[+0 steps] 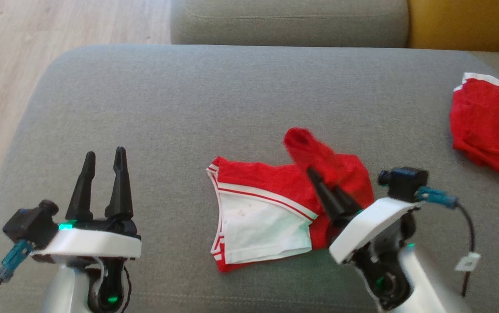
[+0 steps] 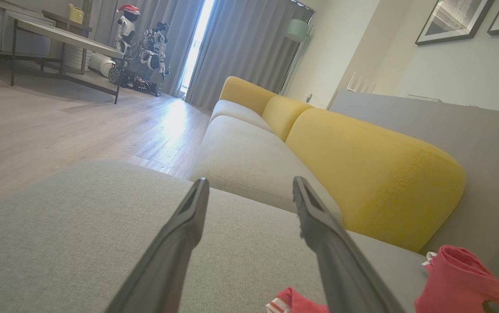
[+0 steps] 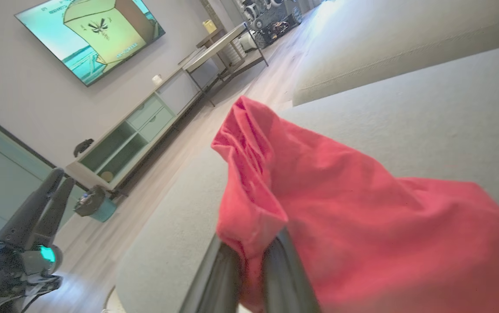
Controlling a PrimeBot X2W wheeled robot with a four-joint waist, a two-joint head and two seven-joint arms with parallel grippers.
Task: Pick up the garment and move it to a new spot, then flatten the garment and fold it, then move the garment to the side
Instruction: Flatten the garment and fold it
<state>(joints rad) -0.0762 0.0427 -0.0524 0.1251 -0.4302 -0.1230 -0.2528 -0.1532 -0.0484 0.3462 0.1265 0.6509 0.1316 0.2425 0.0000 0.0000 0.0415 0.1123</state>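
1. Two pincers show over a grey sofa seat cushion (image 1: 179,100). The garment (image 1: 266,204) lies on it nearer the robot's right side, towards the near edge of the cushion.
2. The garment is mostly flat, with its right part lifted. Its long axis runs roughly left to right across the head view, tilting away from the robot towards the right.
3. Its left end is a white sleeve panel lying face up, edged with red and white stripes. One striped band crosses diagonally between the white panel and the red cloth.
4. Its right end is plain red cloth raised into a fold, whose peak points up and away from the robot.
5. The right pincer (image 1: 321,180) has its fingers together, clamped on that raised red fold. In the right wrist view the cloth bunches between the two fingers and drapes over to the right.
6. The left pincer (image 1: 105,153) has its fingers apart with nothing between them. It sits above bare cushion, well apart from the garment's left end, fingers pointing away from the robot.
7. A second red bundle (image 1: 488,126) with white trim lies at the far right of the cushion, well apart from the garment.
8. A yellow back cushion (image 2: 362,174) stands behind the seat, and pale wooden floor (image 1: 36,34) lies beyond the sofa's left edge.
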